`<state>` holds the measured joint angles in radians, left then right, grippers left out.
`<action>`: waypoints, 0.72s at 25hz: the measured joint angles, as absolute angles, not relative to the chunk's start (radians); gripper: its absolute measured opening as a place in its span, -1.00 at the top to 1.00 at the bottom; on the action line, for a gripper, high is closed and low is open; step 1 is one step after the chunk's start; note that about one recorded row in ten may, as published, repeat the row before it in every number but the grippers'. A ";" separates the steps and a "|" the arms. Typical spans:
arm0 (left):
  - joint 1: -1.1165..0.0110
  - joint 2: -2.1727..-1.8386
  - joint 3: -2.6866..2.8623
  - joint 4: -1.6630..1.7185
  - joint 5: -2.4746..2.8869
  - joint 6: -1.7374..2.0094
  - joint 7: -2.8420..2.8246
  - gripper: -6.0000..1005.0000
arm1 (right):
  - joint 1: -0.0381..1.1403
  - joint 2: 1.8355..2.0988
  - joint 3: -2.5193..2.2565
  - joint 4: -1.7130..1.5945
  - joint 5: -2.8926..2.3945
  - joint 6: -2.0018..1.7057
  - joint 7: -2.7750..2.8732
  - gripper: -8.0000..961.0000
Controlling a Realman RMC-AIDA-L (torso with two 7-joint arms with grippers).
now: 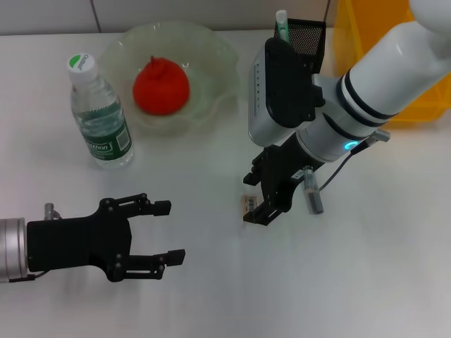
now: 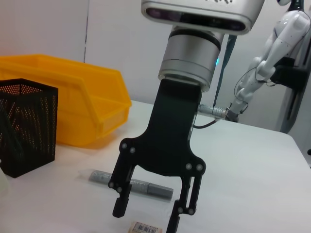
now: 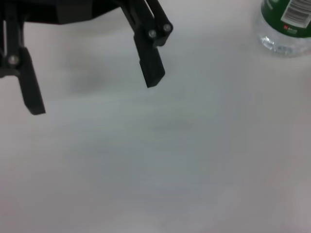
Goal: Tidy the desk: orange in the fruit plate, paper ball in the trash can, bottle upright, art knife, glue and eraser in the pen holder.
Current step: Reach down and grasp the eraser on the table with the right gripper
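Note:
The orange (image 1: 161, 86) lies in the fruit plate (image 1: 218, 56). The bottle (image 1: 100, 116) stands upright to the plate's left; its base shows in the right wrist view (image 3: 286, 24). The art knife (image 1: 281, 21) stands in the pen holder (image 1: 308, 36). My right gripper (image 1: 258, 209) is open, fingers pointing down just over the eraser (image 1: 248, 203); the left wrist view shows the gripper (image 2: 146, 218) with the eraser (image 2: 146, 228) below its tips. The glue (image 1: 312, 195) lies on the desk (image 1: 211, 296) beside the right gripper. My left gripper (image 1: 169, 232) is open and empty at the front left. No paper ball shows.
The trash can (image 1: 373, 42) stands at the back right, beside the pen holder. In the left wrist view the pen holder (image 2: 24, 126), trash can (image 2: 73, 107) and glue (image 2: 131, 183) lie behind the right gripper.

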<state>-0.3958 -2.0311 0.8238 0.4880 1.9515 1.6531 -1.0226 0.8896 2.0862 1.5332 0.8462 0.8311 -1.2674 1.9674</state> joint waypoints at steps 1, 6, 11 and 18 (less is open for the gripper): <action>-0.396 -2.031 0.824 0.488 1.951 1.653 -1.023 -0.69 | 0.890 2.086 1.533 0.846 0.831 -1.267 1.967 -0.44; -0.396 -2.031 0.824 0.486 1.950 1.652 -1.023 -0.69 | 0.885 2.086 1.529 0.844 0.842 -1.261 1.955 -0.43; -0.396 -2.031 0.824 0.485 1.948 1.652 -1.023 -0.69 | 0.888 2.086 1.529 0.831 0.845 -1.259 1.953 -0.42; -0.396 -2.032 0.823 0.485 1.944 1.651 -1.023 -0.69 | 0.890 2.086 1.519 0.816 0.846 -1.239 1.948 -0.25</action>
<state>-0.3958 -2.0324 0.8234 0.4847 1.9442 1.6507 -1.0233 0.8902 2.0862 1.5190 0.8163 0.8459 -1.2386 1.9483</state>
